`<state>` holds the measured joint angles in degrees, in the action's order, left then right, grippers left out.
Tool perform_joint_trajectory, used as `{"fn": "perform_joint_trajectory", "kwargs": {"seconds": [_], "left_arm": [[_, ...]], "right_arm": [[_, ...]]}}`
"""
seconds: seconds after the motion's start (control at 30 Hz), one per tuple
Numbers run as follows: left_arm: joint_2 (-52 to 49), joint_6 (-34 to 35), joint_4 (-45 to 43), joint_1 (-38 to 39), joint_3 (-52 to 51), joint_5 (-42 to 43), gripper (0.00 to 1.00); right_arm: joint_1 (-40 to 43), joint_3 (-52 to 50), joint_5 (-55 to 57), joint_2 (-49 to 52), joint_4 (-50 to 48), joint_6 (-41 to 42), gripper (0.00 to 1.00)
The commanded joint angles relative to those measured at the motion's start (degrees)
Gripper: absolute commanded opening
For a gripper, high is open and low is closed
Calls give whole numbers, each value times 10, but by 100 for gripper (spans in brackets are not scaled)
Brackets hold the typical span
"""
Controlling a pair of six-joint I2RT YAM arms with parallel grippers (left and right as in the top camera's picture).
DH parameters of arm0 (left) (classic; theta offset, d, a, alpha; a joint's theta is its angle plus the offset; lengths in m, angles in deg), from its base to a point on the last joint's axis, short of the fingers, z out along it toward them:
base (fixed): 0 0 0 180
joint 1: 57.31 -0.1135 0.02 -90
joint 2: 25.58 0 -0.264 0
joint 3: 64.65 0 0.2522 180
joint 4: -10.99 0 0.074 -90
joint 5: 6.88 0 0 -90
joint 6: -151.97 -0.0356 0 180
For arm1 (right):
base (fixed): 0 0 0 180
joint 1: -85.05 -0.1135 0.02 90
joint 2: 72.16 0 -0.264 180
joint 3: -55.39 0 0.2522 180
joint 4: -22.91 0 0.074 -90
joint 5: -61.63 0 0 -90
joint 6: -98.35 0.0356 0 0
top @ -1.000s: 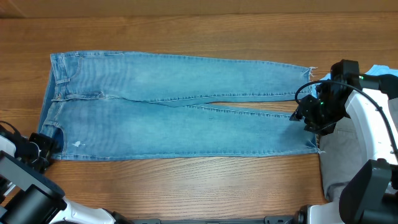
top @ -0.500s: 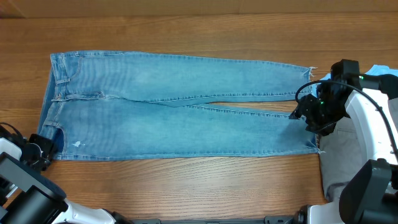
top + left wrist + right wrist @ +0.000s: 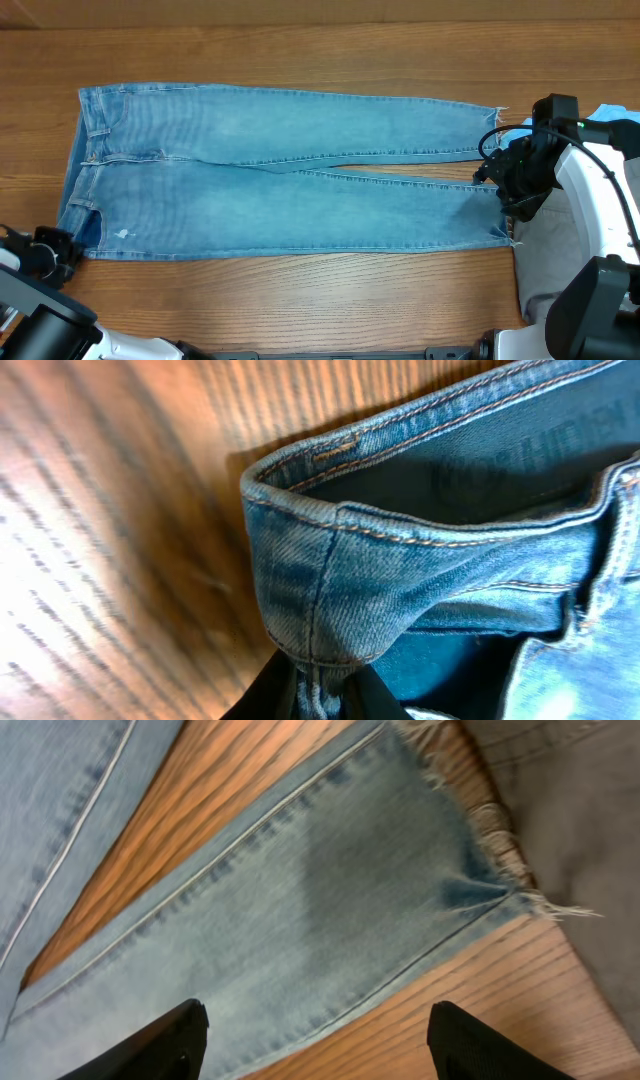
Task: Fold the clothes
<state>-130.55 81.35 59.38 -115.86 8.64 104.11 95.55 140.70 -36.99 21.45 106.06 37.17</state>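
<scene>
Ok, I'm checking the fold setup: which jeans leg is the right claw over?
The leg nearer the robot, the lower one overhead; the right claw is open over its frayed hem. The far leg lies beyond a strip of bare table.

jeans [image 3: 280, 190]: faded denim cloth; matt; frayed hem | table [image 3: 300, 300]: grained wood; smooth, slight sheen | grey trousers [image 3: 570, 800]: soft matt cloth

- A wooden table [image 3: 300, 40] is seen, and its bare grain is shown beside the fingers [image 3: 375, 702] of the left gripper [image 3: 320, 705].
- The jeans [image 3: 280, 170] are spread flat on it. The waistband corner is pinched between the left fingers, and one leg is seen between the wide-apart fingers [image 3: 165, 1042] of the right gripper [image 3: 315, 1040].
- A grey cloth [image 3: 570, 790] is laid just beside the frayed hem [image 3: 490, 825], ahead of the right fingers.
</scene>
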Motion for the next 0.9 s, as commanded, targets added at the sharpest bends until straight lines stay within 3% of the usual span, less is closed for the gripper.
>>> {"fn": "perform_joint_trajectory", "kwargs": {"seconds": [0.0,0.2,0.53,0.77,0.87], "left_arm": [[19,-1,-2,-29,-2,33,17],[21,-5,-4,-36,-2,55,19],[21,-5,-4,-36,-2,55,24],[21,-5,-4,-36,-2,55,26],[21,-6,-4,-36,-2,55,26]], "right_arm": [[2,-26,28,-10,-14,57,75],[3,-111,27,-9,-54,94,73],[47,-252,4,-9,-169,159,59],[59,-289,-21,-9,-252,131,48],[57,-289,-33,-9,-271,93,39]]}}
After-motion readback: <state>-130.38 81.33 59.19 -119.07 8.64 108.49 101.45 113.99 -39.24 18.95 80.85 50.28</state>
